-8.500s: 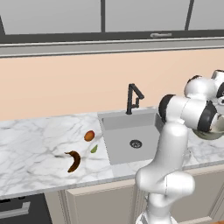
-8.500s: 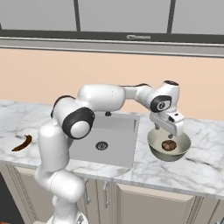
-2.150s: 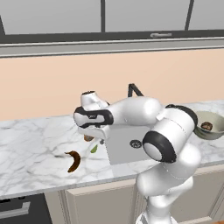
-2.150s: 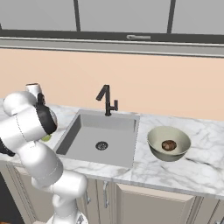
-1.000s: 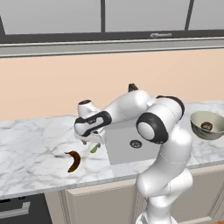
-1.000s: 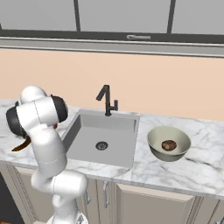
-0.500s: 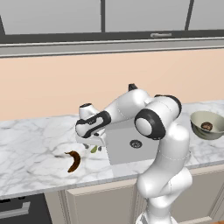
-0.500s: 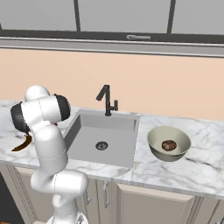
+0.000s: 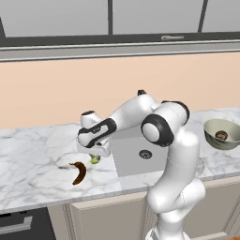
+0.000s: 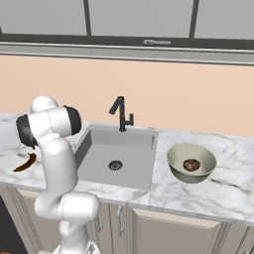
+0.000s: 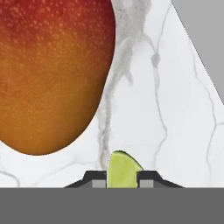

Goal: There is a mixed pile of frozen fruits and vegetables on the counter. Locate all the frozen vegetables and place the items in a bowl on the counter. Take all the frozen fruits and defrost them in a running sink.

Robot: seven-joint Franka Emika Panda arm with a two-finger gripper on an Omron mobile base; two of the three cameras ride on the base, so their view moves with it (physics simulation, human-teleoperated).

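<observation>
while pinching the tiny green piece [image 11: 123, 169] between both tips, gripper [image 11: 123, 180] set low over the counter [image 11: 175, 131], jaws drawn in against the piece's sides. just beside it, close to the lens, the orange ball [image 11: 48, 74], resting on the marble. seen from the left base: green piece [image 9: 95, 160] under the hand, possibly touching the worktop, curved brown-orange piece [image 9: 78, 171] near. further right the sink [image 10: 116, 156], then the bowl [image 10: 177, 167] holding the brown ball [image 10: 191, 164].

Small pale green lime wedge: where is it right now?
The small pale green lime wedge sits between the tool's fingertips on the white marble counter, beside the orange-red ball, left of the sink.
</observation>
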